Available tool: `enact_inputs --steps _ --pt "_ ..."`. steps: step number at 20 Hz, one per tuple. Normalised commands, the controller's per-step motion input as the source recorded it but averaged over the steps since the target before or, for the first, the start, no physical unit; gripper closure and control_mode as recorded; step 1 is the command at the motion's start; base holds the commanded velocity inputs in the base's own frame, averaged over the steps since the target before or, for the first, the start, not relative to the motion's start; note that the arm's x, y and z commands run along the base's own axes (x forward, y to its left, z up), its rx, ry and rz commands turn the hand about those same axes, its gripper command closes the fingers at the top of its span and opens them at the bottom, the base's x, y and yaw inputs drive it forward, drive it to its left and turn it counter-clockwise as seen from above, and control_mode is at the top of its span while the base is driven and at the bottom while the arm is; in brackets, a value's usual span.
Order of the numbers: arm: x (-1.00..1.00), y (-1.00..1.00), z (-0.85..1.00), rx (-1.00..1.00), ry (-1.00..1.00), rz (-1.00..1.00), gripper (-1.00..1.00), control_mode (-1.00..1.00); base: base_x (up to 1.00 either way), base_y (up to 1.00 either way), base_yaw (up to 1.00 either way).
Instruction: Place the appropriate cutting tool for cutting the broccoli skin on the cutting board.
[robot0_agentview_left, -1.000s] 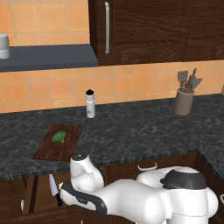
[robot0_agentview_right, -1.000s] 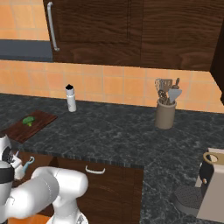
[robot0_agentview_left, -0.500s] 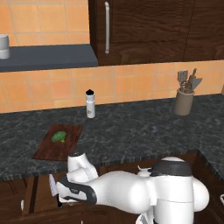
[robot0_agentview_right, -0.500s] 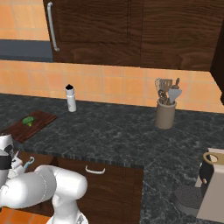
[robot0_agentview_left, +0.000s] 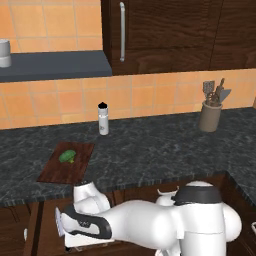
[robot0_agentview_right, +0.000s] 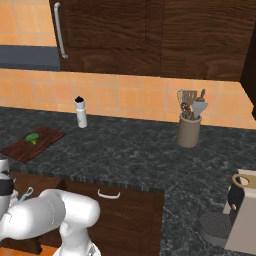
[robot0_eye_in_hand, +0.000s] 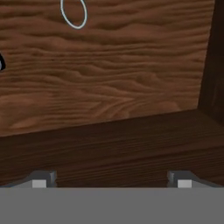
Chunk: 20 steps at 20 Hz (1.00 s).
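**Cutting tool (robot0_agentview_left: 58, 220) not between the fingers, wrong-pick risk**

Fingers (robot0_eye_in_hand: 40, 180) are spread wide with nothing between them. The gripper (robot0_eye_in_hand: 111, 180) is down in the open drawer (robot0_eye_in_hand: 109, 87), and ahead of the tips there's only bare wood.

A black scrap sits far off to the left of the fingers in the hand view. I read it as the knife's handle but can't be sure. A pale looped outline (robot0_eye_in_hand: 73, 13) lies further ahead of the tips and looks like a peeler head.

Risks:
- Closing here grabs nothing.
- Moving straight ahead reaches the loop first, so it picks the wrong tool.
- The drawer's side wall is close beside the right finger, so a sideways slip hits it.
- A thin blade lying flat could slip out of a pinch.

The cutting board (robot0_agentview_left: 67, 162) with the broccoli (robot0_agentview_left: 67, 156) is on the counter above, well away from the fingers. Bringing the knife up could catch the counter edge.
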Motion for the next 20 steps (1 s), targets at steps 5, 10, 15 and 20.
enact_inputs --steps 5,10,15,20 --pt "-0.66 0.0 -0.05 0.0 0.06 0.0 -1.0 -1.0 0.0 0.0 0.0" --pt "-0.07 0.24 0.08 0.0 -0.06 0.0 -1.0 -1.0 0.0 0.0 0.0" --pt "0.32 0.54 0.06 0.0 -0.19 0.0 -1.0 -1.0 0.0 0.0 0.0" --pt "0.44 0.46 0.0 0.0 -0.21 0.0 -1.0 -1.0 0.0 0.0 0.0"
